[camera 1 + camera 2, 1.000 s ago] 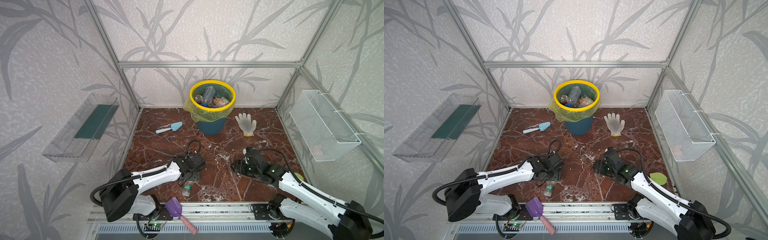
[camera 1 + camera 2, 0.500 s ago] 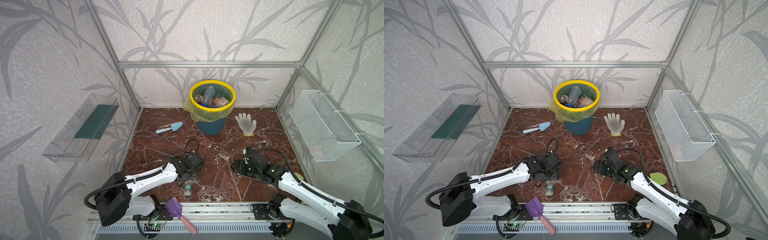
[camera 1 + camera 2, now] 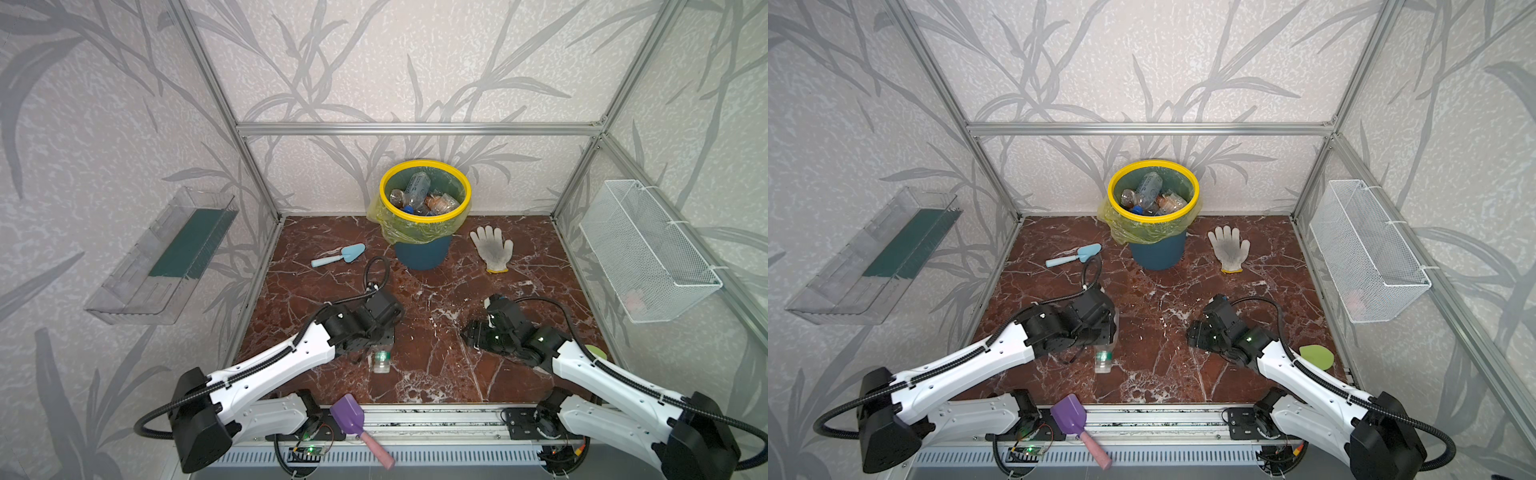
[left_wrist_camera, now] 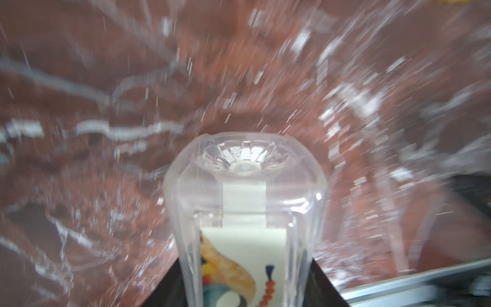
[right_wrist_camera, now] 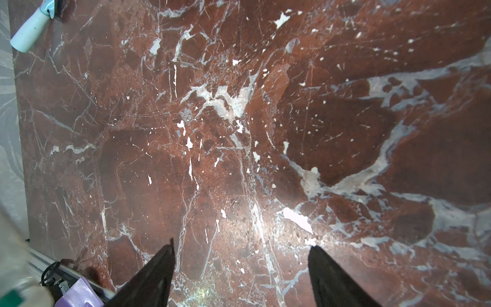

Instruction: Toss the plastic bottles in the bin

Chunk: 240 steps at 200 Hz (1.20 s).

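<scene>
Left gripper (image 4: pixel 245 287): jaws closed on a clear plastic bottle (image 4: pixel 244 202), base pointing away from the wrist camera, printed label between the jaws. In both top views the bottle (image 3: pixel 380 359) pokes out from under the gripper, low over the marble floor (image 3: pixel 436 374), well apart from the bin (image 3: pixel 424 199) on its near side.

Right gripper (image 5: pixel 240 255): jaws parted, nothing between them, only bare floor below. It sits near the floor, well apart from the bin, near-right of it.

Bin: yellow rim, several bottles already inside.

Step judged: grasp just made. Next: lift clear, carry over the rim, release.
</scene>
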{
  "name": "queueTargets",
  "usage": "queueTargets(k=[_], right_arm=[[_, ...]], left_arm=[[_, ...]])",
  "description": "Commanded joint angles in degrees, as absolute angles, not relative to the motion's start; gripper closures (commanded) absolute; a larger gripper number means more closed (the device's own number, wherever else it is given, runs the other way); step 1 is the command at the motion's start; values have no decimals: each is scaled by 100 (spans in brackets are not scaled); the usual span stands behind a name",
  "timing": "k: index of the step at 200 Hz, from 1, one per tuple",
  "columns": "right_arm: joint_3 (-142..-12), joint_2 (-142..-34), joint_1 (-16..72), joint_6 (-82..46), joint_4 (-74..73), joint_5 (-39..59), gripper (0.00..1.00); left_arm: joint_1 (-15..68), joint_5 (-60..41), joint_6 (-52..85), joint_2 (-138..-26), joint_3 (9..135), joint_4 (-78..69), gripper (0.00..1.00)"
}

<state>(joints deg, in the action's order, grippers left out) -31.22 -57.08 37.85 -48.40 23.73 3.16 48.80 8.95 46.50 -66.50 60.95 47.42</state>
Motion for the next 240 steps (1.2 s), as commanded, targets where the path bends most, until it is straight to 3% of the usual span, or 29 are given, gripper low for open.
queueTargets(k=[1, 40, 70, 78, 116, 154, 193, 240], right_arm=[[-3306, -5504, 3815, -4800, 2495, 325, 21], [-3478, -4896, 3805, -4772, 3184, 121, 21], [-3477, -4314, 3807, -4878, 3637, -90, 20], [-3442, -4161, 3806, -4952, 3729, -149, 20], [-3397, -3907, 3820, -5018, 3911, -186, 20], [-3349, -4271, 3823, -4893, 3677, -62, 19], [-3317, -4740, 3823, -4789, 3184, 24, 19], [-3676, -5283, 3332, -4201, 2861, 153, 19]], left_arm=[[4350, 998, 3858, -6920, 7730, 4635, 50], [3256, 329, 2979, -9354, 12743, 3656, 37], [2847, -119, 3279, -12210, 18007, 5496, 9], [2814, -587, 3186, -11816, 17410, 5375, 1], [3093, -91, 2710, -8923, 12464, 3807, 1], [3085, 333, 2855, -6964, 9686, 3785, 2], [2984, 776, 3218, -5679, 7733, 4045, 3], [2339, 901, 3428, -4988, 6184, 3659, 2]])
